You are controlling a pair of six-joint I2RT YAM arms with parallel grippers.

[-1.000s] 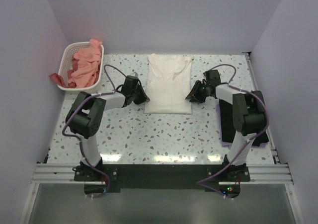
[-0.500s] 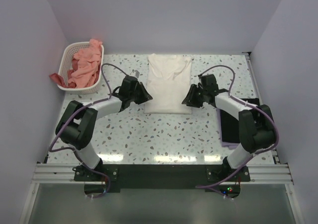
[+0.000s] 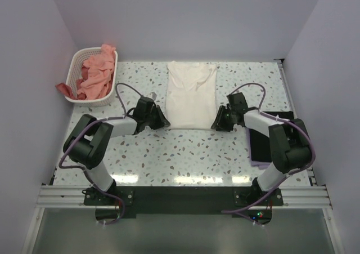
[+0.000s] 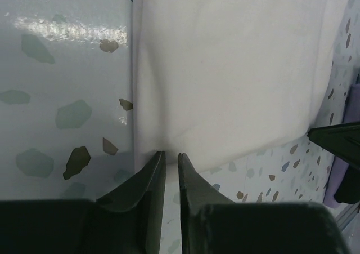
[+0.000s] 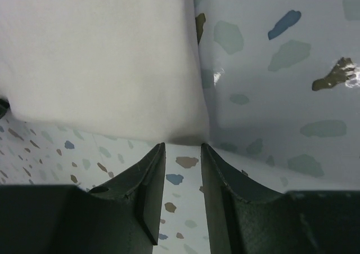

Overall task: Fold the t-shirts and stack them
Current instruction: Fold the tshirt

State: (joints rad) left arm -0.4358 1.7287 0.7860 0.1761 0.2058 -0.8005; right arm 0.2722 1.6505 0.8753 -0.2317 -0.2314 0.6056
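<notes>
The left gripper sits low on the surface, and its two fingers have only a thin gap between them. Nothing is in that gap. Its tips point at the near left corner of the white tee and come right up to the edge of the cloth. The right gripper is low too. Its fingers are a bit wider apart, with nothing held, and the near right corner of the same tee lies just past its tips. The white tee is folded into a long, neat strip. It looks soft and smooth, with a few faint creases, and its plain side faces up. It lies flat in the middle of the surface, running away from the arms, and the two grippers sit at its near end, one on each side. The surface is pale with small dark and blue-green specks. On the far left stands a white basket with holes in its wall, and crumpled pink tees fill it and spill over the rim. On the right, partly under the right arm, lies a black tee with a lilac tee peeking out below it.
</notes>
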